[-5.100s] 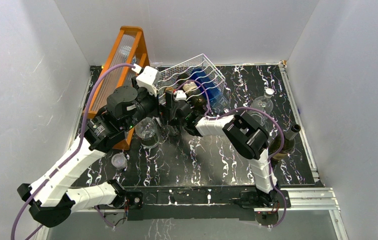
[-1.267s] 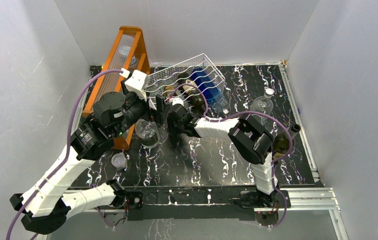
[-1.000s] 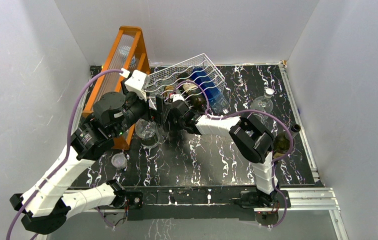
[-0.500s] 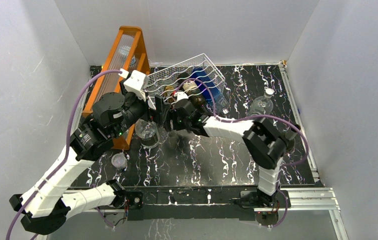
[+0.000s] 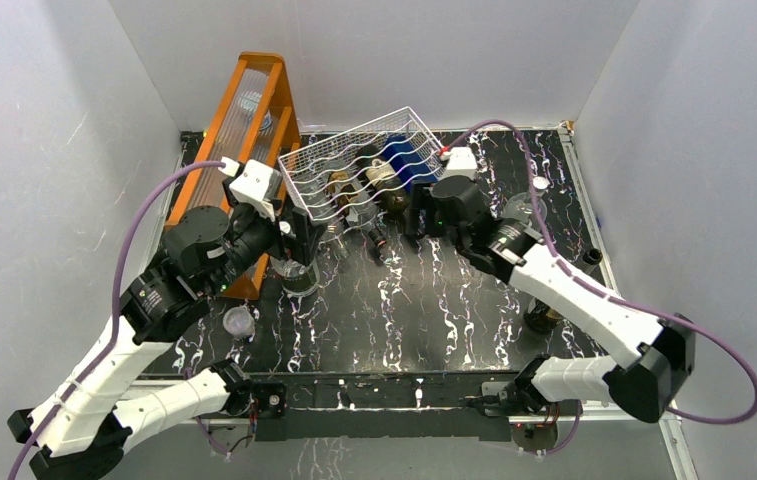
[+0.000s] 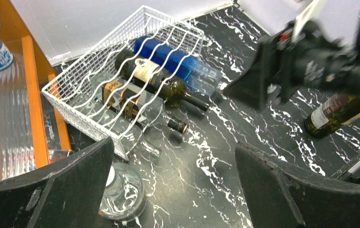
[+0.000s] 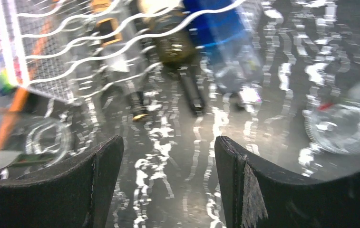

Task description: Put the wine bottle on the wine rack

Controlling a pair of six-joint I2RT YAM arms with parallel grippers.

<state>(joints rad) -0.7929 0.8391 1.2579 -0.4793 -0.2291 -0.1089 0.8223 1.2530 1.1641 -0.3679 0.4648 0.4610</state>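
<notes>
left tool [image 6: 174, 190] and right tool [image 7: 168, 185] gape empty; wine rack [image 7: 30, 57] blurred in right wrist view.

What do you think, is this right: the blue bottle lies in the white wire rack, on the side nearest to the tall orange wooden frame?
Not quite. The blue bottle does lie in the white wire rack, but on the side farthest from the tall orange wooden frame; the left wrist view shows it.

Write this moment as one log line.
left gripper: open, empty | right gripper: open, empty | wine rack: four bottles inside | wine bottle: upright on table
</notes>
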